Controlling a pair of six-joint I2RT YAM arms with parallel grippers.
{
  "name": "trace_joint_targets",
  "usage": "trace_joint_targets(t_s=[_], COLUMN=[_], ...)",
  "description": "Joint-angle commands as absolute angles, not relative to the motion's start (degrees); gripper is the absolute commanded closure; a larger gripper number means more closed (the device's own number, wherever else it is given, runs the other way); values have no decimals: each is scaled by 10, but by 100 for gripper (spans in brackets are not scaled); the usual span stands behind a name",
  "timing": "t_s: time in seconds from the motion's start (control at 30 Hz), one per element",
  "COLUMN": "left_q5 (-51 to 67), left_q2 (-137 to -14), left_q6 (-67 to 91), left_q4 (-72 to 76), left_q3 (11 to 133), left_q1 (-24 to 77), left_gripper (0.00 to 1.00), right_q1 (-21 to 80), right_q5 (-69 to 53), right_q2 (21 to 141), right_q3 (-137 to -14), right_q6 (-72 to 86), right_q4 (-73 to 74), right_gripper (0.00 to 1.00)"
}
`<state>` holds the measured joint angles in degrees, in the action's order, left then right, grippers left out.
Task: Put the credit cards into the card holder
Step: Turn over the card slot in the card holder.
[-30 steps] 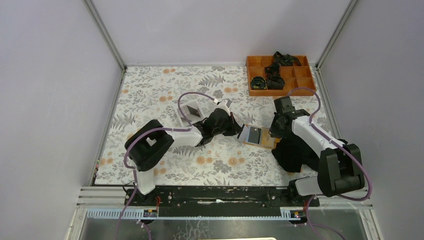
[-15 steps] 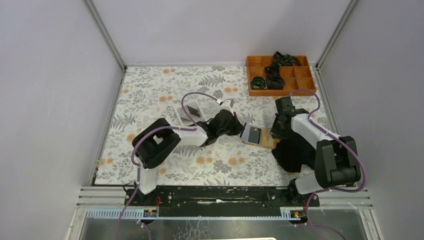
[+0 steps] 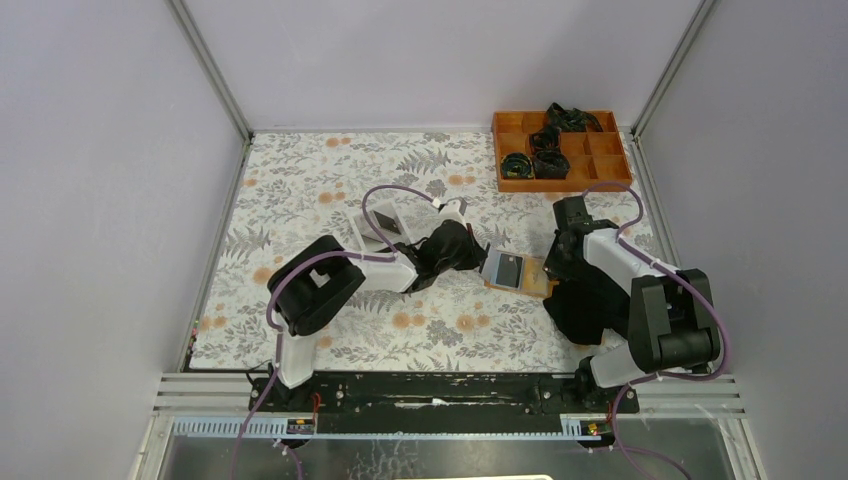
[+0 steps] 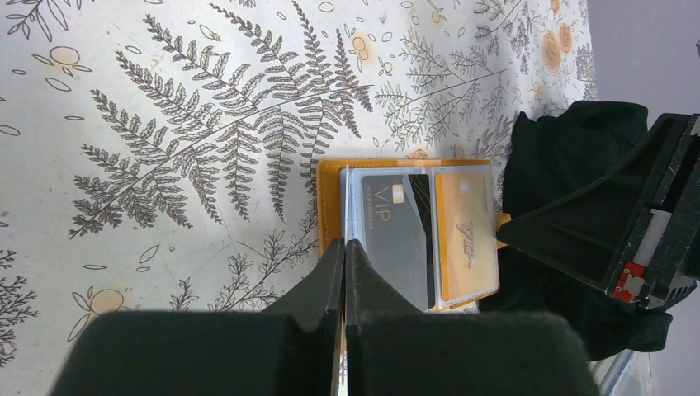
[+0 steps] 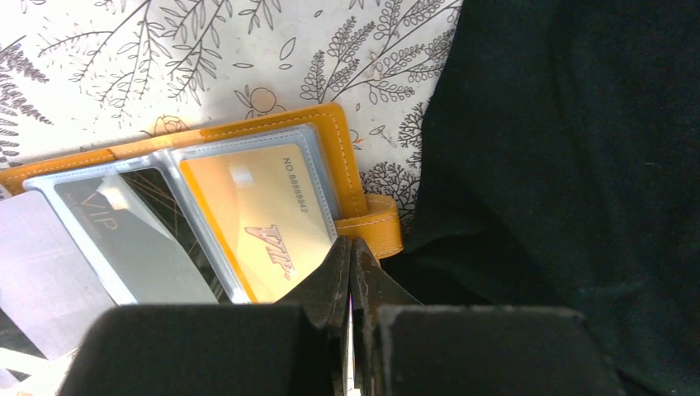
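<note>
Card holder (image 4: pixel 328 198) lies open, dark card (image 4: pixel 394 231) and gold card (image 4: pixel 464 239) sleeved. Your left hand (image 4: pixel 344 243), right hand (image 5: pixel 350 243) closed on the card holder's edges; remainder unclear.

Card holder (image 3: pixel 515 272) lies open beside black cloth (image 3: pixel 578 308).

Fern-print table (image 3: pixel 300 180) here, with the card holder (image 4: pixel 329 202) lying open right of the middle, a black cloth (image 3: pixel 590 305) right up against its right side, an orange tray (image 3: pixel 565 184) in the far right corner, and a white box (image 3: pixel 357 228) left of centre
</note>
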<state>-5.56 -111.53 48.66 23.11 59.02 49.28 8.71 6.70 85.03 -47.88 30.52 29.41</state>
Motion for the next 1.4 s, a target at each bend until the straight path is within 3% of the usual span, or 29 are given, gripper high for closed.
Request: trace_joint_targets(t_s=[0.0, 1.37], left_q5=[-84, -30], left_q2=[-1120, -1136], left_q6=[475, 500], left_q4=[249, 308], left_q3=[598, 581], left_q1=[501, 506], left_gripper=[100, 100], right_q1=[82, 64], right_q5=[94, 88], right_q2=[852, 883], right_q3=[-473, -435], right_q6=[313, 305], right_q4=[287, 258], right_gripper=[100, 100])
